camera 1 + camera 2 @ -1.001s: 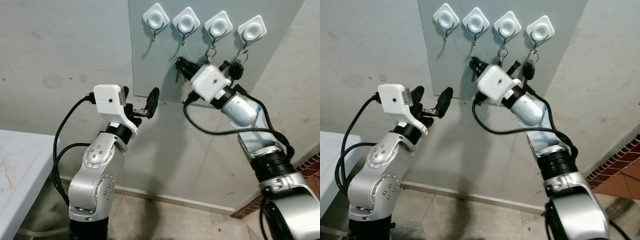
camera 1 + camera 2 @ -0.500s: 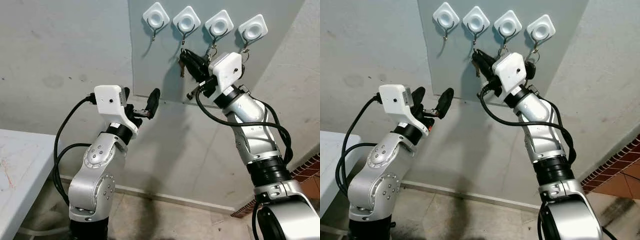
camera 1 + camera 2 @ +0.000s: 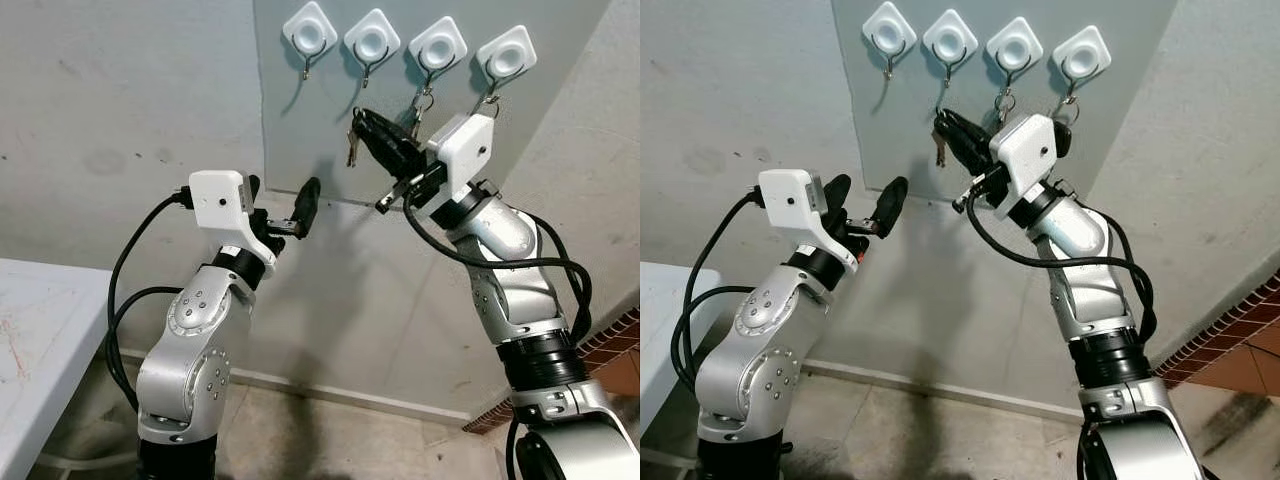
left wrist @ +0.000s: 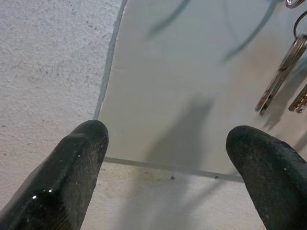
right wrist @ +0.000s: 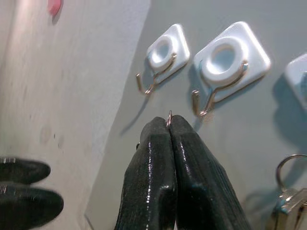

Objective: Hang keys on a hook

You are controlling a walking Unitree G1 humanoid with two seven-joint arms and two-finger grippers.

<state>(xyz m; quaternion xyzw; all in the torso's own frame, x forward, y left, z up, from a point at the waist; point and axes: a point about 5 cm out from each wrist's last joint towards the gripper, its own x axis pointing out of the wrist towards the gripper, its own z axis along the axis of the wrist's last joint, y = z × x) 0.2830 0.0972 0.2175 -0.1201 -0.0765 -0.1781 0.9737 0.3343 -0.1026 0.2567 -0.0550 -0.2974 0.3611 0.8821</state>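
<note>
Four white hooks sit in a row on a grey wall panel. My right gripper is shut on a bunch of keys that dangles just below the second hook. In the right wrist view the key ring pokes out between the closed fingertips, a little under the second hook and beside the first hook. My left gripper is open and holds nothing, lower left of the keys, near the panel's bottom edge.
Other keys hang on the third hook and the fourth hook; the first hook is bare. A white table stands at the lower left. Red brick shows at the lower right.
My right arm has shifted a little and rolled its wrist, keeping the held keys just under the second hook. The left arm has stayed still.
</note>
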